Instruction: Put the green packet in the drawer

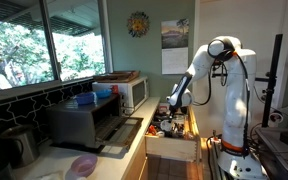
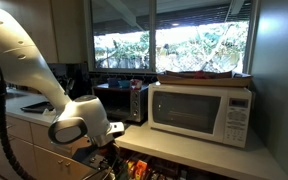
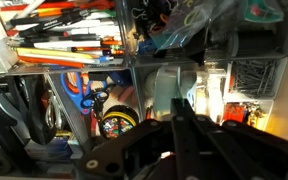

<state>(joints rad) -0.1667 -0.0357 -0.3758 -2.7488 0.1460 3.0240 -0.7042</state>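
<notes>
The light-wood drawer stands pulled open under the counter, and its cluttered inside also shows at the bottom of an exterior view. My gripper reaches down into it in both exterior views. In the wrist view the dark fingers are pressed together. A pale green packet sits right at their tips, low over the drawer's clear organiser compartments. The part of the packet between the fingers is hidden.
A dark grey toaster oven with its door open and a white microwave stand on the counter beside the drawer. The microwave is off to the side of my arm. The drawer holds pens, tape rolls and tools.
</notes>
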